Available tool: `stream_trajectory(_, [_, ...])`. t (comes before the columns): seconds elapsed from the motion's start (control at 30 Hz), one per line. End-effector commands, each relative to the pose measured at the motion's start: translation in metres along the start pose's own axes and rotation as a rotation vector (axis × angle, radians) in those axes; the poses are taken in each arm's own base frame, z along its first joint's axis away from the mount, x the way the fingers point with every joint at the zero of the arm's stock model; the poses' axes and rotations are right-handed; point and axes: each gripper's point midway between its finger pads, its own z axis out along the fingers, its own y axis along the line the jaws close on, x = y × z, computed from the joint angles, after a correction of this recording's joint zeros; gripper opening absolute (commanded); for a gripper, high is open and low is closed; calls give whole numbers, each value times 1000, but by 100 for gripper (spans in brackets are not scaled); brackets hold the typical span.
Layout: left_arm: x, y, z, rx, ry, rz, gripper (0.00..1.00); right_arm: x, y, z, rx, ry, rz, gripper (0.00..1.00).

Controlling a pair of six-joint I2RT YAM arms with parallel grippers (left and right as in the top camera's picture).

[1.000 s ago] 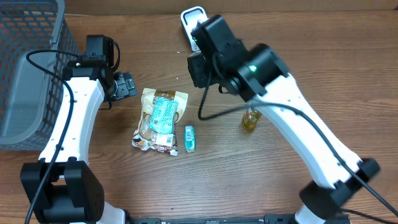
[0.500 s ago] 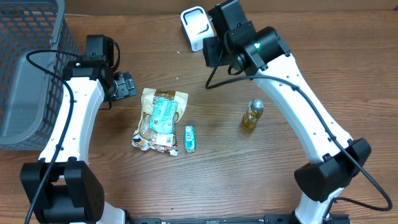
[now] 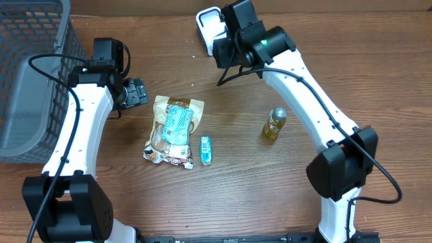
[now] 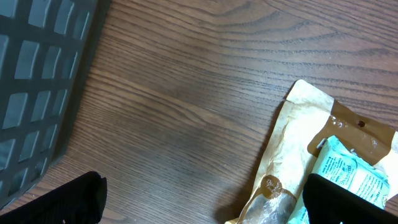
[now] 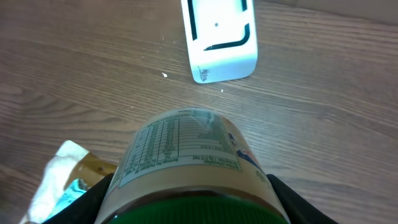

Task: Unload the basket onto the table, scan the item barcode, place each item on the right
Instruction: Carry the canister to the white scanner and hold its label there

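My right gripper (image 5: pixel 189 208) is shut on a jar (image 5: pixel 186 155) with a green lid and a tan label, whose printed nutrition panel faces the camera. The jar hangs above the table just in front of the white barcode scanner (image 5: pixel 219 37). In the overhead view the right wrist (image 3: pixel 239 37) sits beside the scanner (image 3: pixel 209 25) at the back of the table and hides the jar. The left gripper (image 4: pixel 202 208) is open and low over bare wood, with its right finger over the edge of a tan snack bag (image 4: pixel 305 149).
A grey mesh basket (image 3: pixel 30 74) stands at the left edge. The snack bag (image 3: pixel 174 129) and a small teal packet (image 3: pixel 206 150) lie mid-table. A small bottle of yellow liquid (image 3: pixel 273 125) stands to the right of them.
The right arm has swung back with the jar, ending close to the scanner and uncovering the top of the yellow bottle. The left arm has stayed still.
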Motion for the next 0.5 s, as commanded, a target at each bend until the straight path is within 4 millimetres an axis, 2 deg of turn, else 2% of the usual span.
stream_trajectory(0.0, [-6,-1,-5,5,-22,16,100,-3,-1,2,1,-8,-37,15])
stream_trajectory(0.13, [-6,-1,-5,5,-22,16,100,-18,1,1,-5,-69,-32,4])
stream_trajectory(0.3, [-6,-1,-5,5,-22,15,99,-43,4,-1,-22,-172,-21,4])
stream_trajectory(0.47, [-6,-1,-5,5,-22,16,100,-66,3,4,-37,-287,-7,4])
